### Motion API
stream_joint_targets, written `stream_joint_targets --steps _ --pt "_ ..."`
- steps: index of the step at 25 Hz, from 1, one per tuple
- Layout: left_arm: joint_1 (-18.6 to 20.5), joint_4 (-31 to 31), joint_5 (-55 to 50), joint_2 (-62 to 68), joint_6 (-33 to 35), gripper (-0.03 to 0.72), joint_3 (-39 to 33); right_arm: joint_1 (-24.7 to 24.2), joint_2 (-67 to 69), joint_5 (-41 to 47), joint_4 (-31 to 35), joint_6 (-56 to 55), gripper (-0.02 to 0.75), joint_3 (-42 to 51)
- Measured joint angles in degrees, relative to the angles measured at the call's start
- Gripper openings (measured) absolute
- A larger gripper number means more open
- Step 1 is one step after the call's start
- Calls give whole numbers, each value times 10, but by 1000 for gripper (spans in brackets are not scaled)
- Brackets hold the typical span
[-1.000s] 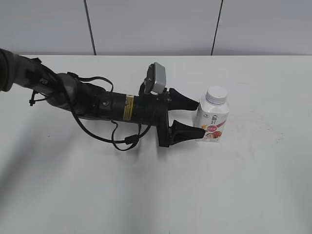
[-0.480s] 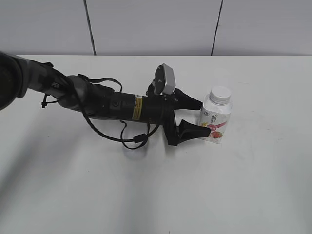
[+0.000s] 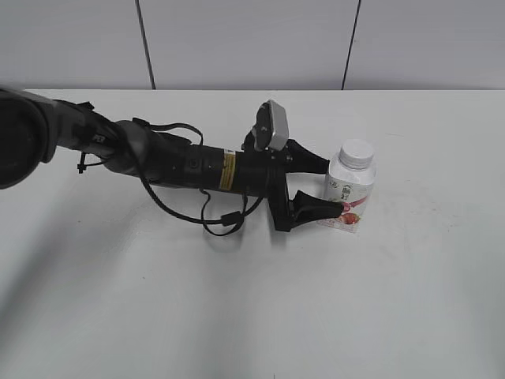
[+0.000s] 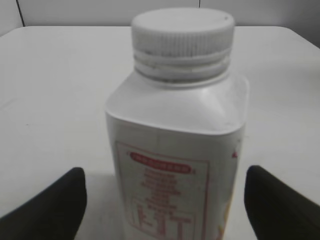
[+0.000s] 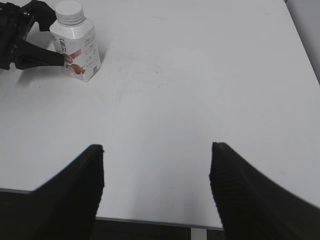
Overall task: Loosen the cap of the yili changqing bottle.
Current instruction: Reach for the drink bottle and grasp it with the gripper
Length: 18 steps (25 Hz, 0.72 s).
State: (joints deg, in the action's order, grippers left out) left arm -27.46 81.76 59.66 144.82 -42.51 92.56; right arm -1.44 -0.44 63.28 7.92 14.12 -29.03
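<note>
The yili changqing bottle [image 3: 351,193] stands upright on the white table, right of centre, with its white cap [image 3: 356,152] screwed on. My left gripper [image 3: 332,188] is open, with one black finger on each side of the bottle's body. In the left wrist view the bottle [image 4: 177,150] and cap [image 4: 182,30] fill the frame between the left gripper's [image 4: 164,200] fingers, with a gap on each side. My right gripper [image 5: 155,155] is open and empty above the table's near edge, far from the bottle [image 5: 79,47] and cap [image 5: 68,11]. The right gripper is out of the exterior view.
The left arm [image 3: 181,167], with a looping black cable, lies low across the table [image 3: 252,316] from the left. A grey panelled wall [image 3: 252,43] stands behind. The table's front edge [image 5: 150,220] shows in the right wrist view.
The left arm has pushed further right, so its open fingers now reach along both sides of the bottle. The bottle has shifted slightly right.
</note>
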Motion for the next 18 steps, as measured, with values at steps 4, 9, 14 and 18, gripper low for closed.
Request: stream_joint_targets --steps 4,9,14,18 --pt "-1 4 10 16 -5 586 15 0 0 0 0 0 527 0" --pt "-7 5 20 26 -10 583 32 0 0 0 0 0 527 0" --pt "-15 12 27 26 -12 583 33 0 0 0 0 0 527 0" --pt "-16 14 27 26 -15 570 33 0 0 0 0 0 527 0"
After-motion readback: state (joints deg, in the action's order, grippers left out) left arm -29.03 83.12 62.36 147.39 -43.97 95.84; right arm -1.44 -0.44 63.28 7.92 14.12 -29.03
